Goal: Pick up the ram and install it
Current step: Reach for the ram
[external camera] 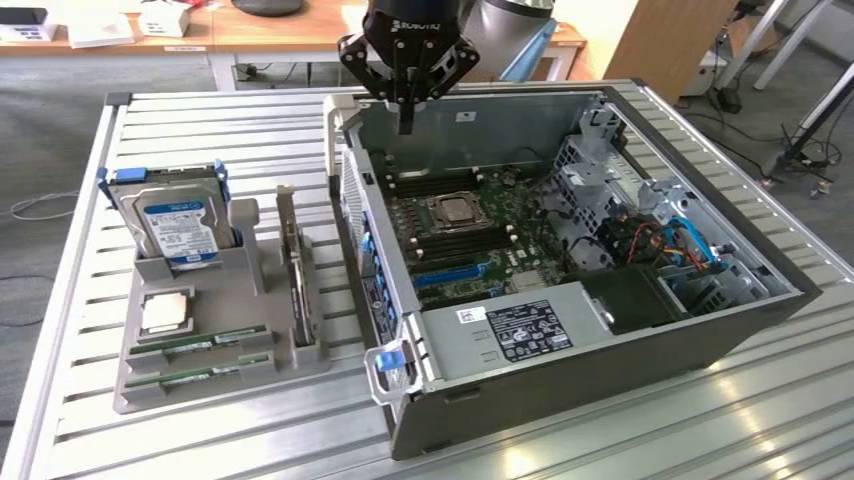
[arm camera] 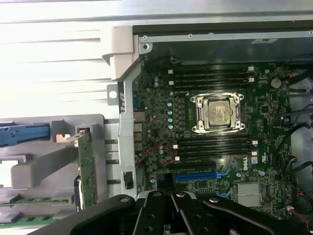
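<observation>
Hovering above the open computer case (external camera: 641, 355), my gripper (external camera: 404, 122) has its fingers pressed together, empty — the ram sticks (external camera: 200, 345) lie well apart from it in the grey tray (external camera: 287, 365).

The arm (external camera: 416, 18) hangs vertical, its pincer (external camera: 404, 120) pointing straight down, fingers pressed together, holding nothing.

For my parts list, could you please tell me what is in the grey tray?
The tray holds a hard drive, a processor, two ram sticks and an upright card. The drive's lower end is hidden in its slot.
</observation>
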Motion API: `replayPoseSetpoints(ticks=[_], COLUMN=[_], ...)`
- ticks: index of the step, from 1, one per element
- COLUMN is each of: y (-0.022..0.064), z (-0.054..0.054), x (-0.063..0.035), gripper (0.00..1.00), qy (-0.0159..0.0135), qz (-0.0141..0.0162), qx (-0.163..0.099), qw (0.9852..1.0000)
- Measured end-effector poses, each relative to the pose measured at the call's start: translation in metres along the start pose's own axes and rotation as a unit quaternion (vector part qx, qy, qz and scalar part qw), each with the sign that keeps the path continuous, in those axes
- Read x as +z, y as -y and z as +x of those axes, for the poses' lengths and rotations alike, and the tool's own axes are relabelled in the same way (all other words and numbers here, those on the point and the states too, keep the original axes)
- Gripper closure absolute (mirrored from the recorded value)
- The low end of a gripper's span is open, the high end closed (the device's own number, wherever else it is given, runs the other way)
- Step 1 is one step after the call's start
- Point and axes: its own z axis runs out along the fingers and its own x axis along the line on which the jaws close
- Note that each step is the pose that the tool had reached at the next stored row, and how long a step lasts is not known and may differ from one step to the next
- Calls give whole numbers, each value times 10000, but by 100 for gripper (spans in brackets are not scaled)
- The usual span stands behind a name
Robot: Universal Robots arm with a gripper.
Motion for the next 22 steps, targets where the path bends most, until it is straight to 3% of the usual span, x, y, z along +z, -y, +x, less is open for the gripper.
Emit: replayPoseSetpoints(ticks=[22], y=[32], z=[436], x=[-11], gripper=[89], qy=[0], qz=[0], qx=[0], qw=[10000])
